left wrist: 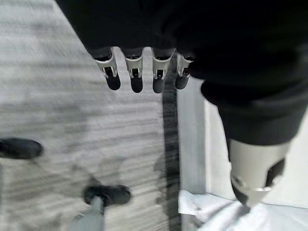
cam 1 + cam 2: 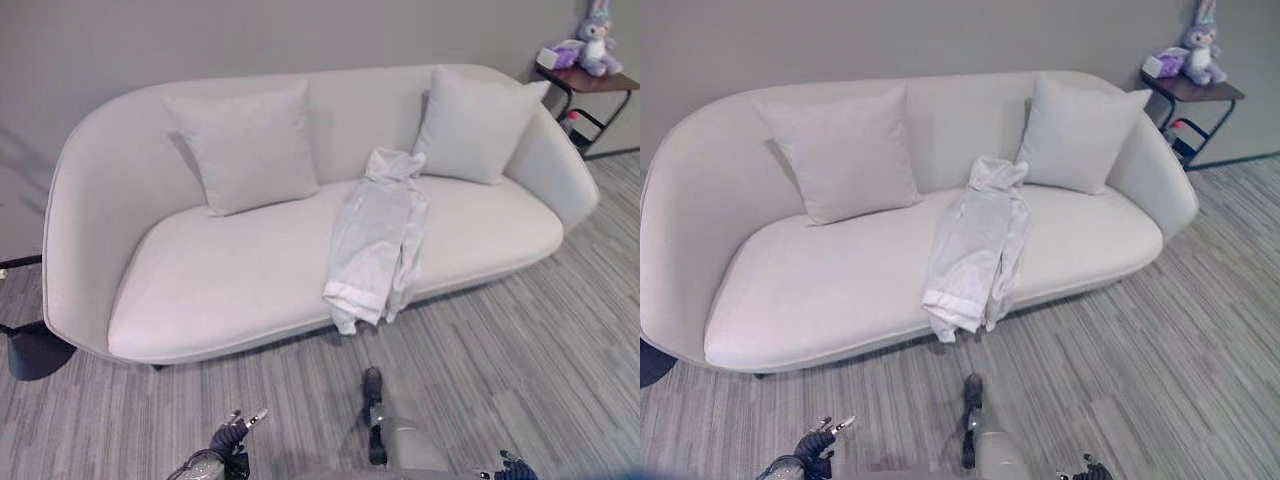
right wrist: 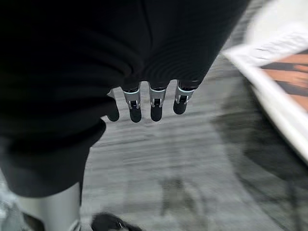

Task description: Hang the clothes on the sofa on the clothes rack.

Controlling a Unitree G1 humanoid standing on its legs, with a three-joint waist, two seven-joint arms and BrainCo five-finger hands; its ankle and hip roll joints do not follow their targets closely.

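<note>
On the sofa [image 2: 250, 270], near the middle of the seat and a little toward its right end, lies the pale garment [image 2: 378, 240] I am meant to hang. It is crumpled lengthwise: its upper end rests against the sofa's backrest just beside the right cushion [image 2: 475, 122], and its lower end droops over the sofa's front edge toward the floor [image 2: 520, 370]. The left cushion [image 2: 248, 148] leans against the backrest well apart from the garment, with bare seat between them.

Both my hands hang low in front of the sofa, above the grey striped floor and clear of the seat. My left hand [image 1: 137, 72] has its fingers straight and relaxed, the thumb apart from them, and nothing is in it; past the thumb I see a pale edge of the sofa and a bit of white cloth. My right hand [image 3: 154, 103] is likewise loose, fingers extended in a row over the floor, holding nothing.

Beyond the sofa's right end stands a small side table [image 2: 590, 82] against the wall, carrying a plush rabbit [image 2: 598, 40] and a small purple box [image 2: 560, 54].
</note>
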